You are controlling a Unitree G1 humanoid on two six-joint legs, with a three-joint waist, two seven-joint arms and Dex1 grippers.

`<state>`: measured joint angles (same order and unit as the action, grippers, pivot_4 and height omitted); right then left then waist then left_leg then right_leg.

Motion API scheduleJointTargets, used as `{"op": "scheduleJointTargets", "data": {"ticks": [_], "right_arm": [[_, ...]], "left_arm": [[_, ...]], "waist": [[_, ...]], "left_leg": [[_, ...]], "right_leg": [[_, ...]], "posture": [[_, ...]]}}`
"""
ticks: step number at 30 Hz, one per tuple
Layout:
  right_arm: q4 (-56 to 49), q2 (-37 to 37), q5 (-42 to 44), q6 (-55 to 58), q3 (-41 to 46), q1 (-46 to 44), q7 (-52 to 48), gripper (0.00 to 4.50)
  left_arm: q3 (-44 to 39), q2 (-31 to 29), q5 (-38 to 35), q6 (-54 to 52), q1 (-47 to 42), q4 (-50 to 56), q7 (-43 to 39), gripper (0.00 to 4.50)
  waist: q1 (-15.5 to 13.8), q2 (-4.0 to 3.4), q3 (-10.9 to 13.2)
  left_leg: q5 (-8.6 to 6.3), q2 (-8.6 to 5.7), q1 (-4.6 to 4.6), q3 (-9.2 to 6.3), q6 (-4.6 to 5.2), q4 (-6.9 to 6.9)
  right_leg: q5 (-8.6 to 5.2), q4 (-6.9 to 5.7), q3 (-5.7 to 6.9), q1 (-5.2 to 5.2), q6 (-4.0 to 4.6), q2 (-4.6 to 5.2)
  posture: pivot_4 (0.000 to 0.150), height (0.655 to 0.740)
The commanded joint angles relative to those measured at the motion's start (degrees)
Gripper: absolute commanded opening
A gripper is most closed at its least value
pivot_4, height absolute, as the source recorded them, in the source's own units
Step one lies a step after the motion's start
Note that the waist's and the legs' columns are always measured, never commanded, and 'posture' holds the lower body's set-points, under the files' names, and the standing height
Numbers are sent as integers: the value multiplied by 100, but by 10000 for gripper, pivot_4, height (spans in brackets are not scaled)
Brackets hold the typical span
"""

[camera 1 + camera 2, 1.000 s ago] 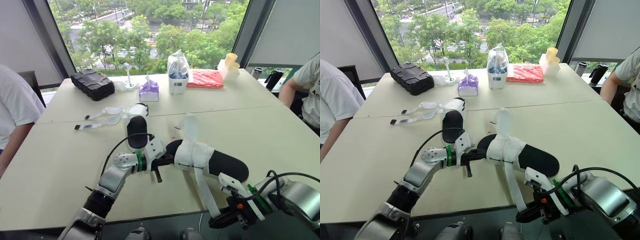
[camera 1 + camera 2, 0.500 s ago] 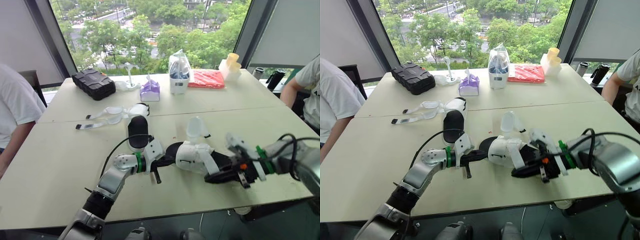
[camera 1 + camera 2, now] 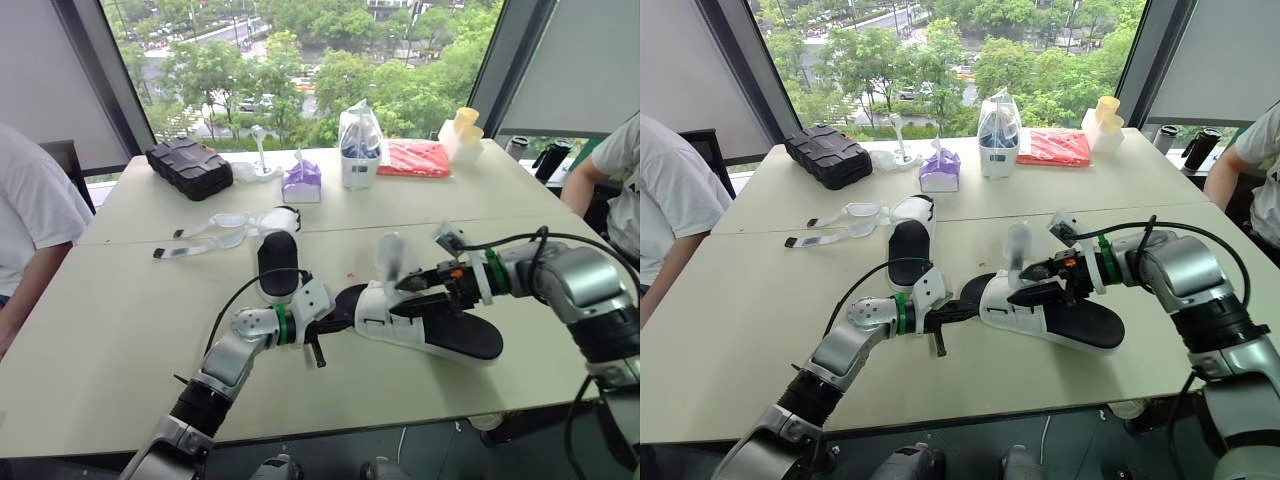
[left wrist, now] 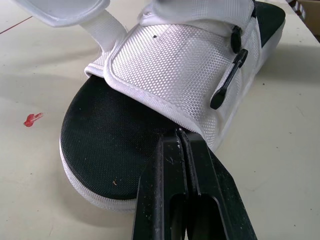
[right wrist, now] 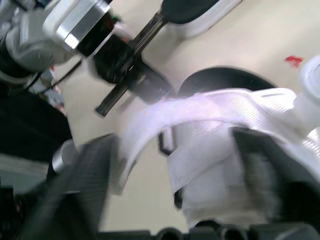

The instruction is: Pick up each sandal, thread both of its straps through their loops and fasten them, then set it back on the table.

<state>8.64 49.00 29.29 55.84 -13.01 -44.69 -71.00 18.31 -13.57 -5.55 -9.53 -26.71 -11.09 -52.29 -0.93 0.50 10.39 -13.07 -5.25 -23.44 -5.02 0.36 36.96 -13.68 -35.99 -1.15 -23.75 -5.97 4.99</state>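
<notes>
Pale tabletop (image 3: 120, 310) by the window: the near sandal (image 3: 440, 330) lies at its centre, one strap (image 3: 388, 255) standing up unfastened. My right claw (image 3: 415, 290), spread, straddles the strap band. My left claw (image 3: 322, 330), pressed together, touches the toe. I judge one strap is already through its loop; next I should pinch that strap.

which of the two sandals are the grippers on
The nearer sandal, between both grippers: left gripper touches its toe end, right gripper is at its raised strap. The far sandal lies alone, straps flat.
</notes>
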Motion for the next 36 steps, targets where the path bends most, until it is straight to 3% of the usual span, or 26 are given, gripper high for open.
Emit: {"op": "scheduleJointTargets", "data": {"ticks": [1,5,12,18,22,25,32,36], "right_arm": [[373,-264,-277,-200,145,-282,352,44413],[1037,-613,-596,-306,251,-595,818,44413],[1078,-154,-769,-622,489,-550,594,44413],[-95,668,-933,-1023,733,448,521,44413],[-776,802,-893,-1062,971,1161,684,44413],[-1092,771,-850,-1075,1128,1527,829,36273],[-1835,610,-729,-1177,1284,2152,1056,389],[-1976,486,-728,-1222,1155,2223,1096,389]], "left_arm": [[140,26,71,-60,59,-67,-10,0],[125,27,61,-65,48,-70,-13,0],[120,28,56,-100,-28,-65,-37,0],[87,-1,10,-152,-95,-12,-95,0],[75,0,-4,-156,-152,-46,-155,0],[75,-4,-7,-150,-193,-80,-208,0],[50,-13,-48,-171,-296,-134,-322,0],[58,-6,-75,-194,-330,-113,-389,0]], "waist": [[2,-1,-1],[-3,-2,-1],[-6,-3,-1],[-43,-3,0],[15,-11,-2],[17,-13,-3],[-1,-12,-3],[4,-12,-3]], "left_leg": [[0,0,0,0,0,0],[0,-2,0,-1,0,-1],[-3,-4,-1,0,3,-2],[-6,-5,-3,0,6,-5],[-7,-3,-2,1,7,-4],[-6,-4,-2,5,8,4],[-7,-3,-2,1,8,2],[-7,-4,-2,2,8,4]], "right_leg": [[0,0,0,-1,-1,0],[2,-3,-2,-3,-2,0],[3,-2,0,-3,-3,1],[2,2,2,-3,-5,2],[2,-1,0,-3,-7,1],[3,-2,-5,-2,-7,1],[3,1,-1,0,-11,1],[3,1,-2,1,-11,1]], "posture": [[1500,7400],[1500,7400],[1500,7400],[1500,7400],[1500,7400],[1500,7400],[1500,7400],[1500,7400]]}}
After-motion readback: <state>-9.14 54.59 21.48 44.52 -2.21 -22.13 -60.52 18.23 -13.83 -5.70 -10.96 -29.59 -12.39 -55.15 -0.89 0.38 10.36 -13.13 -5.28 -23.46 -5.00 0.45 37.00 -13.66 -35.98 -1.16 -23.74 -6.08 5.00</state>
